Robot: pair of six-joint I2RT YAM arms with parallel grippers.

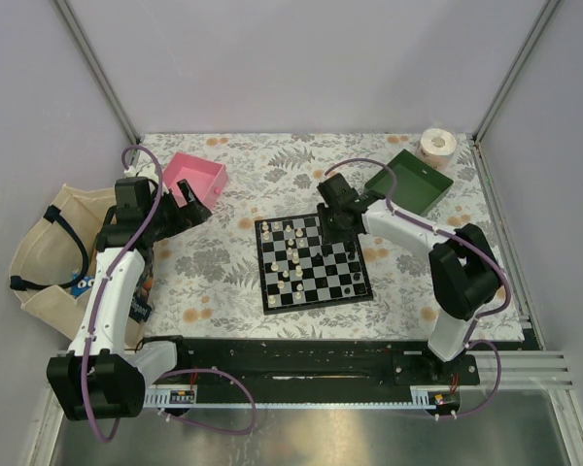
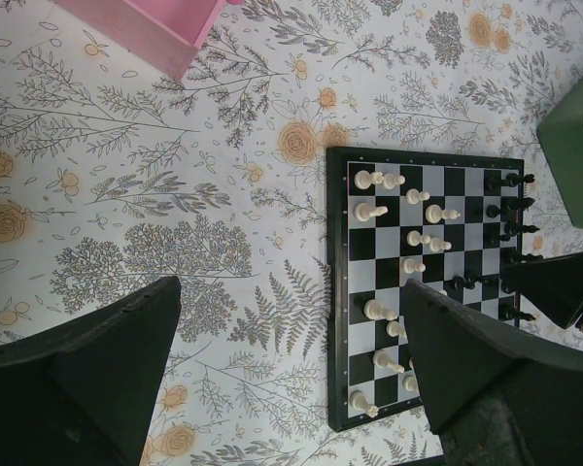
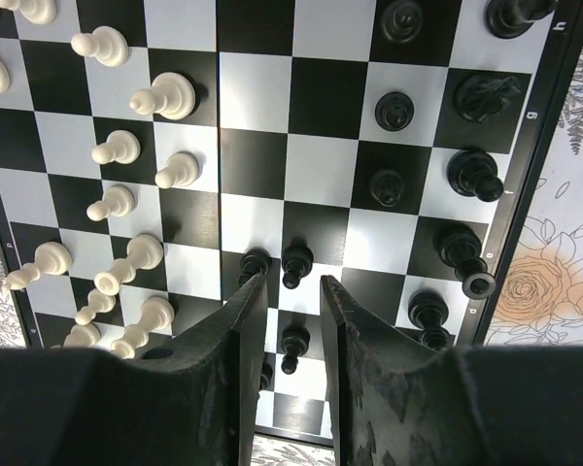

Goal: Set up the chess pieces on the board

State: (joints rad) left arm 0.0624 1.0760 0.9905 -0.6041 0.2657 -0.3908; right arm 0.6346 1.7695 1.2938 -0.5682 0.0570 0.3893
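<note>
Your right gripper (image 3: 293, 286) sits closest to its wrist camera, and its two dark fingers (image 3: 223, 369) are a little apart. One tiny black pawn (image 3: 292, 347) stands in the gap between them. You can see board on each side of it, so the fingers are not squeezing it. Two more black pawns stand just past the fingertips. All this is on the small chequered black-and-white chessboard (image 3: 549, 126), near its black side. The black chessmen (image 3: 474, 175) stand along the right edge in that view, and the cream-white chessmen (image 3: 165, 94) crowd the left. The board lies in the middle of the flowery tablecloth (image 1: 243, 184). A dark green square tray (image 1: 408, 180) sits just behind the right arm. Your left gripper (image 2: 282, 369) hangs wide apart over the cloth, holding nothing. It is left of the board and beside the pink square tray (image 1: 199, 175).
</note>
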